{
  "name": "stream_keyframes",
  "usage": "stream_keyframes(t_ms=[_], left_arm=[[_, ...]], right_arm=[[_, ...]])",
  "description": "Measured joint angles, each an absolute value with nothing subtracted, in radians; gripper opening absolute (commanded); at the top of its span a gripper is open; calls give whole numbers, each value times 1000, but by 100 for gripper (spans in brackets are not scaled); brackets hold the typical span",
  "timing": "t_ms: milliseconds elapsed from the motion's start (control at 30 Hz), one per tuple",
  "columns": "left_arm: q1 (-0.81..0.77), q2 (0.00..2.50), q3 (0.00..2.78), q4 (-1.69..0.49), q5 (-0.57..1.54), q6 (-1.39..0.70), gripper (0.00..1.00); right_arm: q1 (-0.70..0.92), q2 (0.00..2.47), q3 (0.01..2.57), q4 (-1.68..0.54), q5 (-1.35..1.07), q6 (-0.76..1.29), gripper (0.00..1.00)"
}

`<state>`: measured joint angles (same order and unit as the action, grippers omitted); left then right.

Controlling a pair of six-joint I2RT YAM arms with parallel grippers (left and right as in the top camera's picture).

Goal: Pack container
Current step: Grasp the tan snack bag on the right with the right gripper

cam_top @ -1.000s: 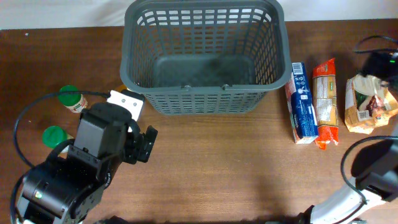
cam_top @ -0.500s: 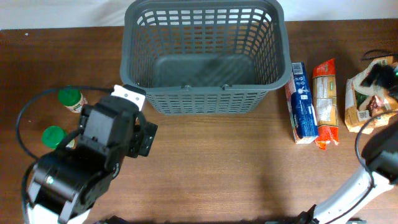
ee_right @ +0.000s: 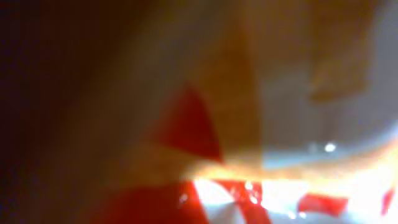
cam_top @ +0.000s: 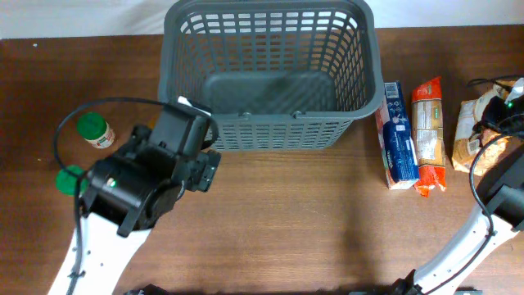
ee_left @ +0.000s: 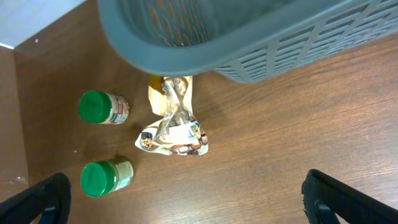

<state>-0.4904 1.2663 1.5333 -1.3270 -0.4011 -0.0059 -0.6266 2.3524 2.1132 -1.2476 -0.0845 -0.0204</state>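
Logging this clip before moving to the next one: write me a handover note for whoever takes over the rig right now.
Left gripper: open, empty, above the table by the front-left corner of the basket.
Right gripper: at the beige bag, far right; its camera view is a blur, so grip cannot be told.
Basket: empty, nothing packed yet.
Left to pack: two green-lidded jars and a snack bag on its left; blue packet, orange packet and the beige bag on its right.
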Motion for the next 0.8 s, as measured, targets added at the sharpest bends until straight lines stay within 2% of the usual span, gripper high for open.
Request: stream_keyframes(t_ms=[300, 467, 633, 800], left_arm=[[-490, 1300, 1533, -1336, -422, -13, 99], [-476, 1278, 1533, -1334, -535, -114, 99], [-366, 1216, 1533, -1299, -635, -204, 99], [-162, 1181, 1533, -1265, -670, -237, 99]], right_arm=[[-624, 2327, 2108, -1247, -86, 4, 4], [-597, 2230, 2109, -1251, -89, 8, 4], [-519, 1984, 2127, -1249, -88, 1, 4], [-355, 1732, 2172, -1238, -101, -47, 4]])
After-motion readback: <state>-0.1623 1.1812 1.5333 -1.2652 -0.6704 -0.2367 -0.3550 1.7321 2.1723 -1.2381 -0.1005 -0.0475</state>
